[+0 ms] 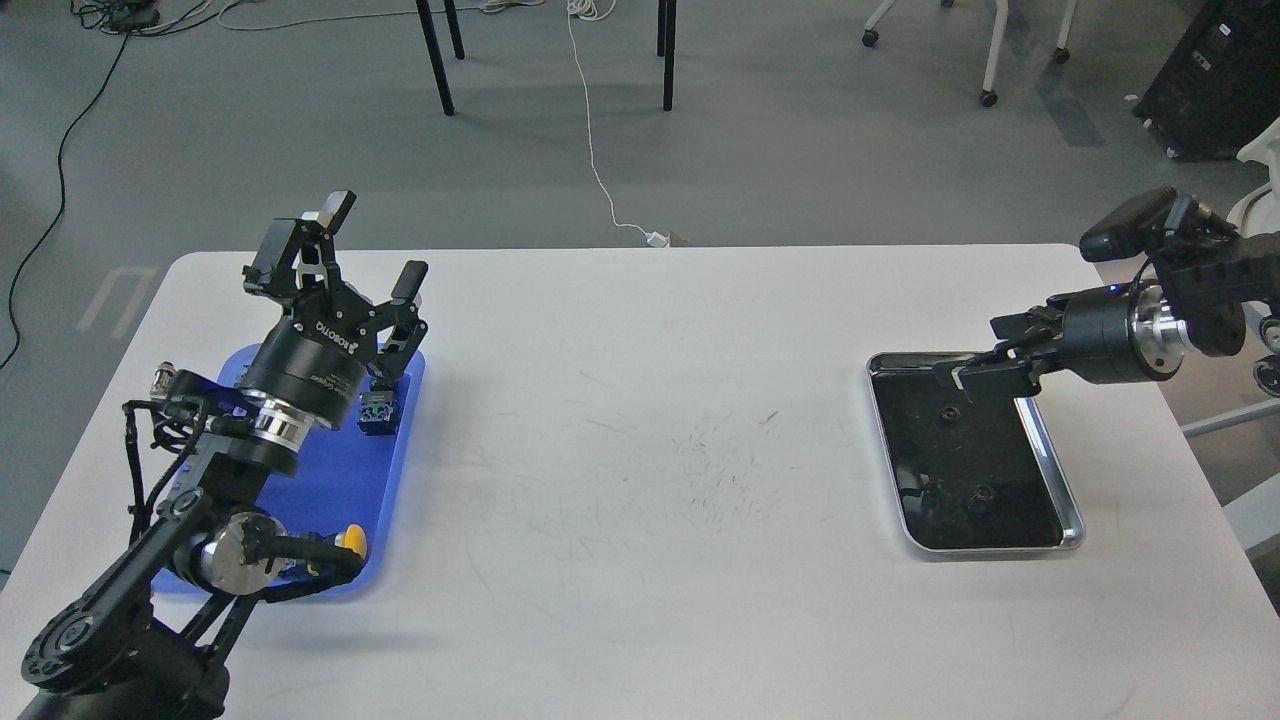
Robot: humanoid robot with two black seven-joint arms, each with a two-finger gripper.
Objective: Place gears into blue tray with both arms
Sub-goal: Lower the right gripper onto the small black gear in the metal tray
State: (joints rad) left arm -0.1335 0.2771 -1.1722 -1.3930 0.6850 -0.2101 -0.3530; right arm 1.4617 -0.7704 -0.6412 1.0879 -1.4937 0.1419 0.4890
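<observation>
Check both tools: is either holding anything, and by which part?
Left tool: open above the flat bright blue plastic tray, nothing held. Right tool: low over the shiny silver metal tray, too dark to tell.

I'm seeing even, bright overhead light, soft shadows lying under my arms, glare glinting on the silver tray [1070,478] rim; focus is staying sharp throughout.

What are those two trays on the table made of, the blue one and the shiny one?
The blue tray looks like moulded plastic: even bright colour, soft sheen, rounded corners, a low rim. The silver tray seems to be polished metal, perhaps stainless steel: its rim gleams and mirrors the light. Its floor looks dark and glossy; whether that is a lining or just reflection is unclear.
</observation>
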